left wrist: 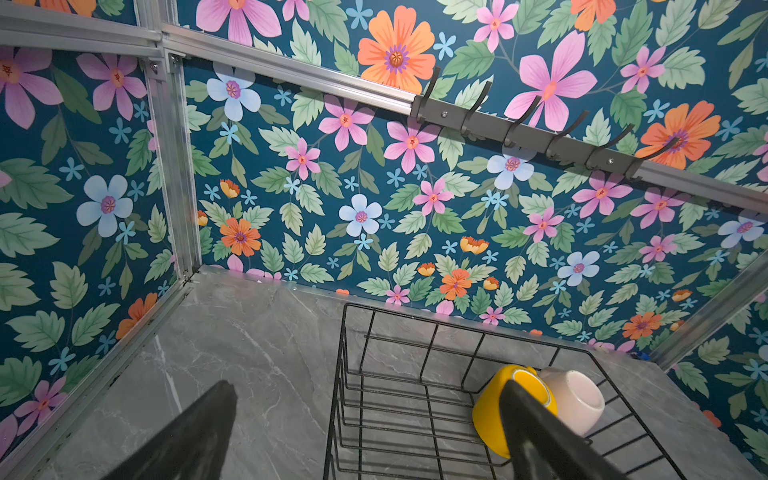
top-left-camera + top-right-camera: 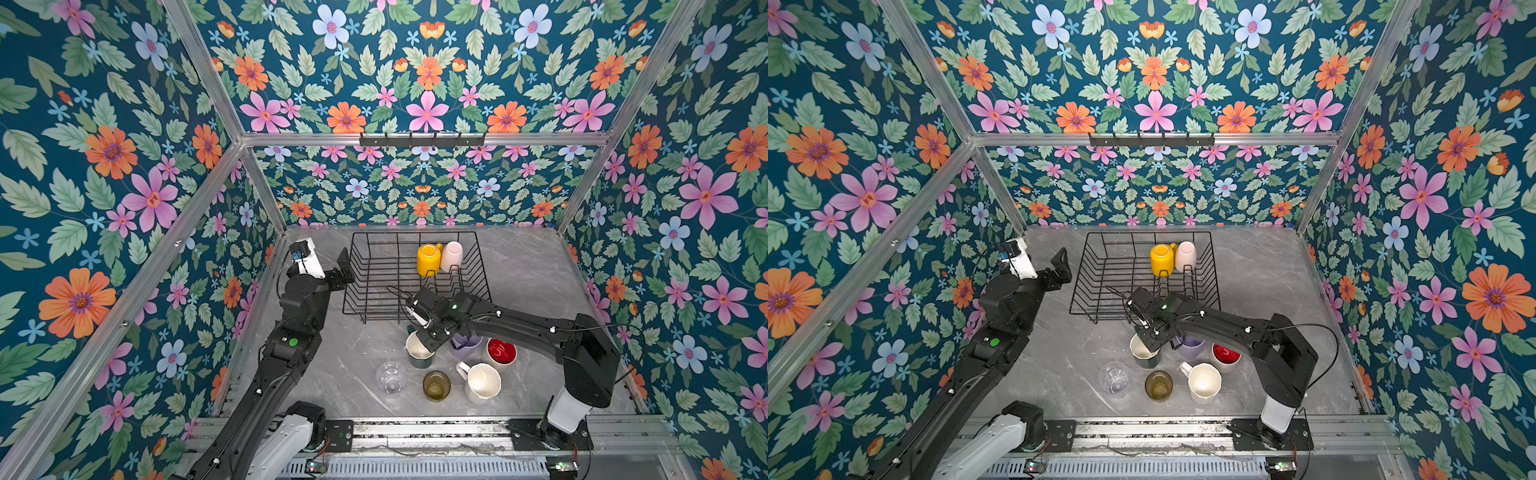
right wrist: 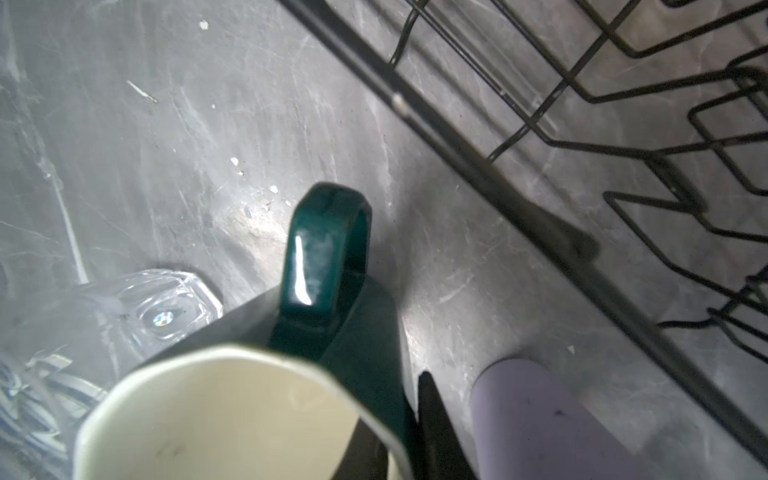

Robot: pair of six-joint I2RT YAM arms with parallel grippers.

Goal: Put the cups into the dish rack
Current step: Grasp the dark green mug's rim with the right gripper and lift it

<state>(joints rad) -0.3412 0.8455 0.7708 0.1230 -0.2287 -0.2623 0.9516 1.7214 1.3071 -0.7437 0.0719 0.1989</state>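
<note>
- Tabletop (image 2: 324,374) left of the dish rack (image 2: 395,233): the left jaws hang just beside the rack's left wall, spread wide and holding nothing.
- Inside the rack, toward its far right corner: the yellow mug (image 2: 428,259) and, just beside it on the right, the cream cup (image 2: 452,255). Both show their bottoms and sit behind the upright dividers. These two count as loaded; the rest of the rack is bare wire.
- Well forward of the rack's front edge, leftmost of the group there: the clear glass (image 2: 390,377), upright.
- Just in front of the rack's front edge: the dark green mug (image 2: 417,353), upright, with its handle on the side toward the rack. The right jaws are closed tight on its wall. One finger (image 3: 434,419) shows outside the mug; the other is hidden, probably inside. The mug seems to rest on the tabletop, so the lift is not yet made.
- Further forward of the rack: the olive-amber glass (image 2: 436,385), upright.
- Near the rack's front edge, just right of the green mug: the lilac tumbler (image 2: 467,347), partly under the right arm.
- Forward of the rack again: the white mug (image 2: 482,382).
- Rightmost in front of the rack: the red-lined white mug (image 2: 500,351).
- By this count two of the eight are done, one is in the grip, and five wait untouched.
</note>
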